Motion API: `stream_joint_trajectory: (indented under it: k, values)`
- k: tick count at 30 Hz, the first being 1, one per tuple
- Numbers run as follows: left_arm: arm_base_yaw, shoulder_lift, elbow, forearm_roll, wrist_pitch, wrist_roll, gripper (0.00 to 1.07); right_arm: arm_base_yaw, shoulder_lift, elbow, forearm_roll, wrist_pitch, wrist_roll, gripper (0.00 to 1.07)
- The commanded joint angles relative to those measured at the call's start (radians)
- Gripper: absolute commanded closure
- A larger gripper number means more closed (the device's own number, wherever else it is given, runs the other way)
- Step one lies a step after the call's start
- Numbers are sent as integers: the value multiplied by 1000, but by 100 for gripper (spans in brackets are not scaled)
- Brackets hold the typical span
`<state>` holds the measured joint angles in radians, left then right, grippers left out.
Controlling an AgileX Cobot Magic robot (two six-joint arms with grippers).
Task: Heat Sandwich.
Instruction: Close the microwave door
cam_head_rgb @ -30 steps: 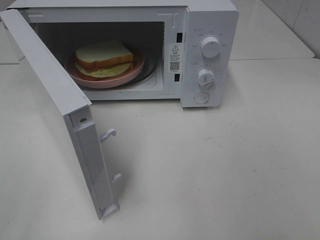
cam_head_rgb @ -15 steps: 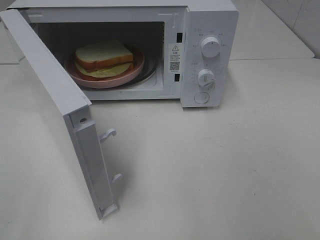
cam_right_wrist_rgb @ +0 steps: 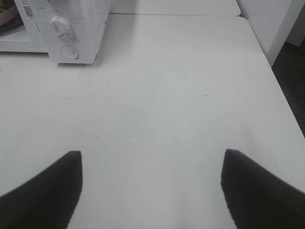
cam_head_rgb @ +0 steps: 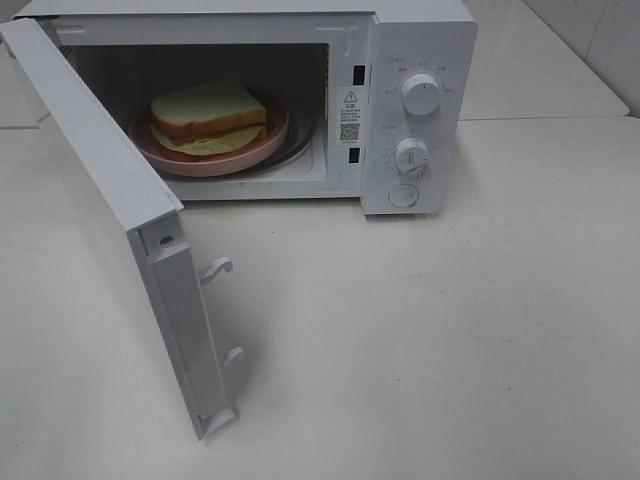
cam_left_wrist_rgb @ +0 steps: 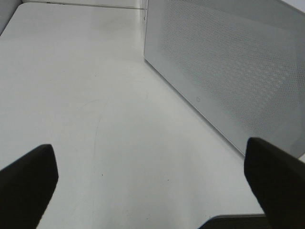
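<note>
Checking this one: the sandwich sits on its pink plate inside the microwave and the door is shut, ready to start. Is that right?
Not quite. The door is not shut: it stands swung wide open, as the exterior high view shows. The rest holds: the sandwich sits on its pink plate inside the microwave.

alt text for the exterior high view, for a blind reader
A white microwave stands on a white table, door swung wide open, with a sandwich on a pink plate inside. Its right-hand panel has an upper knob and a lower knob; no robot arm shows.
</note>
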<state>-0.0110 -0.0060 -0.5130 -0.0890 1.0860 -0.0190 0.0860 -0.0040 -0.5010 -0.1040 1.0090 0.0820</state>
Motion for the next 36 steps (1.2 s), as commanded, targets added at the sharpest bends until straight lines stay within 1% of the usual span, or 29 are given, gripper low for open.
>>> stream_joint_trajectory:
  k: [1,17,21,23,27,29,30,32,33,34,36]
  values:
    - [-6,-15,-1,-9,-14,2,7,-1,-28,2,0,-15,-7,32]
    - [-6,-11,-6,-9,-21,-1,7,-1,-28,2,0,-15,-7,32]
    - [-6,31,-38,-4,-55,-1,8,-1,-28,2,0,-15,-7,32]
    - [-6,74,-39,10,-103,-1,8,-1,-28,2,0,-15,-7,32]
    - [-6,129,-39,16,-140,-1,10,-1,-28,2,0,-15,-7,32]
    - [-6,190,-35,17,-175,-1,16,-1,-28,2,1,-15,-10,32]
    - [-6,190,-35,17,-175,-1,16,-1,-28,2,1,-15,-10,32]
    - [-6,237,-35,17,-194,-1,22,-1,-28,2,2,-15,-10,32]
    - [-6,285,-35,17,-219,-1,32,-1,-28,2,2,-15,-10,32]
    - [-6,285,-35,17,-219,-1,32,-1,-28,2,2,-15,-10,32]
    - [-6,328,-35,17,-242,-1,45,-1,-28,2,2,-15,-10,32]
